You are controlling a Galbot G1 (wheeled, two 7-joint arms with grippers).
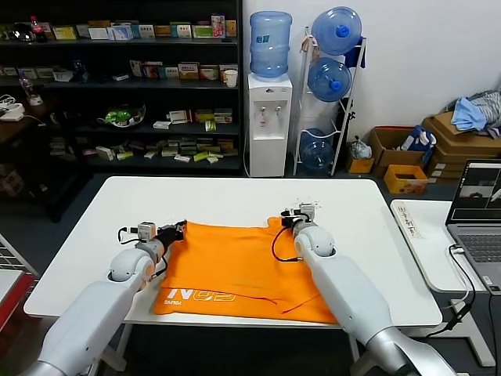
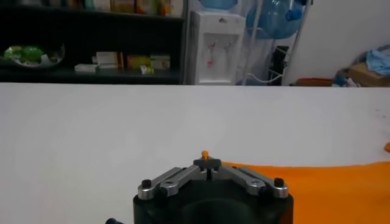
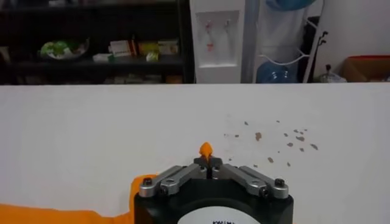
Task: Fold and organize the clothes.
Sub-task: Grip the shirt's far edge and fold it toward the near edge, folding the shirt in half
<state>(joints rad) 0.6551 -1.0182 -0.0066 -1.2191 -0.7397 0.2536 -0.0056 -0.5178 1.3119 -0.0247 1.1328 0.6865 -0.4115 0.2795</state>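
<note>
The orange T-shirt (image 1: 235, 270) lies flat on the white table (image 1: 235, 200), its near edge with white lettering (image 1: 200, 297) lying just short of the table's front. My left gripper (image 1: 178, 229) is shut on the shirt's far left corner; a tip of orange fabric (image 2: 205, 154) pokes out between its fingers. My right gripper (image 1: 288, 220) is shut on the far right corner, with orange fabric (image 3: 206, 150) pinched in its fingertips. Both grippers sit low at the table surface.
Brown specks (image 3: 274, 139) mark the table beyond the right gripper. A side table with a laptop (image 1: 477, 211) stands to the right. Shelves (image 1: 125, 86), a water dispenser (image 1: 269, 117) and bottle rack (image 1: 329, 86) stand behind the table.
</note>
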